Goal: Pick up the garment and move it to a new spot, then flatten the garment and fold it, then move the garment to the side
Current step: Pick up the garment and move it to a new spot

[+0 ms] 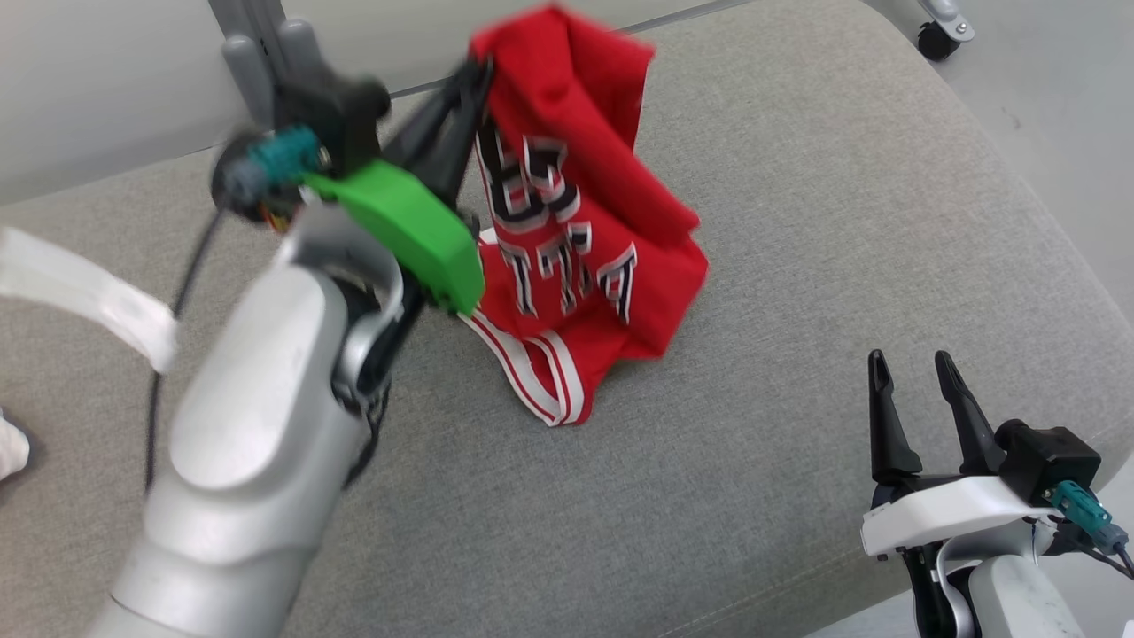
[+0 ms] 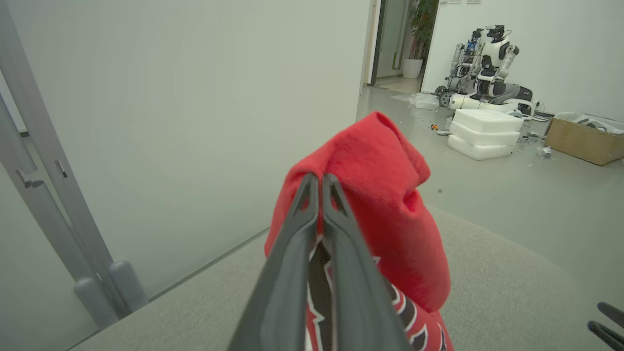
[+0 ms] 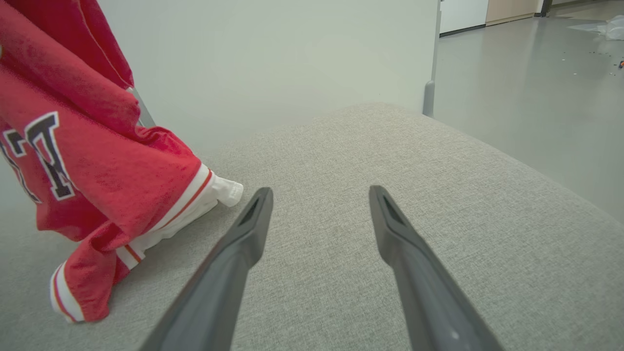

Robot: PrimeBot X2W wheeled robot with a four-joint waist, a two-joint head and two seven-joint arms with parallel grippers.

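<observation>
At the far-left edge of the broad grey woven-fabric cushion (image 1: 797, 266) we see a white strip beside our L arm's cable. Next right, our L arm, w/ a bright green plastic wrist cover (image 1: 407, 230), reaches over the cushion's back-left part. The left gripper (image 1: 478, 75) has its jaws pinched together on a top fold of the red fabric jersey (image 1: 585, 239), which has black-and-white lettering and white-red striped trim. In the L wrist view the two dark fingers (image 2: 292, 253) meet at the tips, w/ red cloth (image 2: 385, 195) bunched over and behind them. The jersey hangs from that grip above the cushion's middle-back area. Its lower part and striped hem rest on the cushion, approx. at centre. In the R wrist view the hem (image 3: 97, 161) touches the cushion, off to the side of the fingers and apart from them. Furthest right, at the cushion's front-right edge, the right gripper (image 1: 912, 363) sits w/ jaws fairly wide and nothing between them; same in its own view (image 3: 319, 195), over bare cushion fabric.
</observation>
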